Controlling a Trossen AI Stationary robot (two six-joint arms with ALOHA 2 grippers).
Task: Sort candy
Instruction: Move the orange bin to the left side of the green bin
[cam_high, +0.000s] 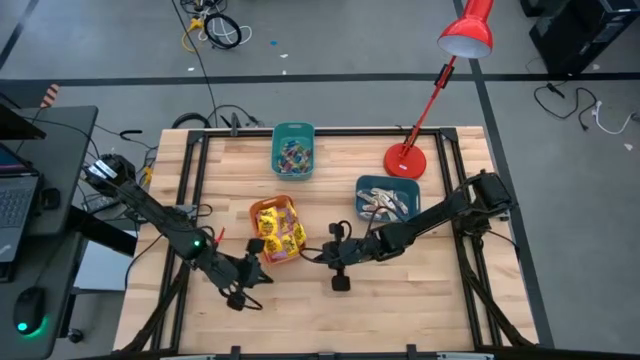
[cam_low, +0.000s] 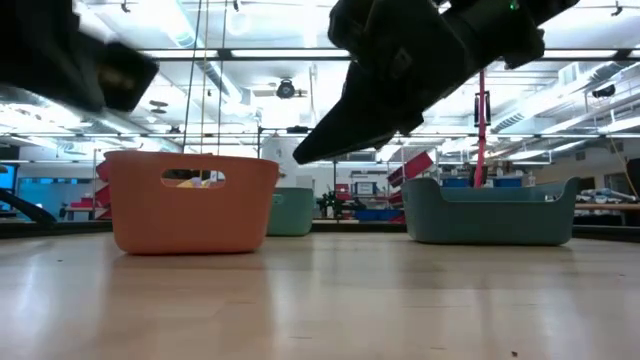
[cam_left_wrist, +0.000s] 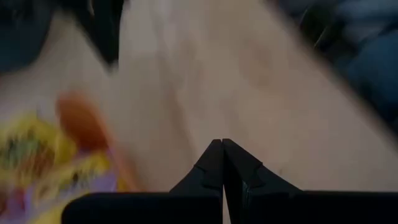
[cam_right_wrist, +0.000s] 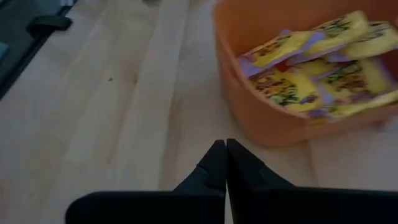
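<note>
A: Fingers first. We see the left gripper (cam_left_wrist: 222, 163) clenched tight with nothing between the tips, bare wood ahead of it. Same for the right gripper (cam_right_wrist: 225, 163): pinched together, empty, pointing at the orange bin (cam_right_wrist: 273, 127).

B: Agreed. From above, the left one sits just beside that bin's near-left corner, the right one just off its right side. Both held well above the table (cam_high: 450, 300).

A: Candy location? We count the yellow packets (cam_high: 285, 236) piled in the orange bin, small coloured pieces (cam_high: 293, 155) in the teal bin (cam_high: 293, 130) at the back, pale stick-shaped pieces (cam_high: 384, 205) in the darker teal bin (cam_high: 362, 186) on the right. We spot no loose candy on the wood.

B: So sorting looks finished or nearly so, we judge. Risks?

A: Two arms crowding one light bin. We think either wrist could clip its wall, shove or tip it, and spill packets. The grippers could also knock each other, being near.

B: And the red desk lamp (cam_high: 405, 160) stands near the right arm's elbow; a wide swing may bump it.
</note>
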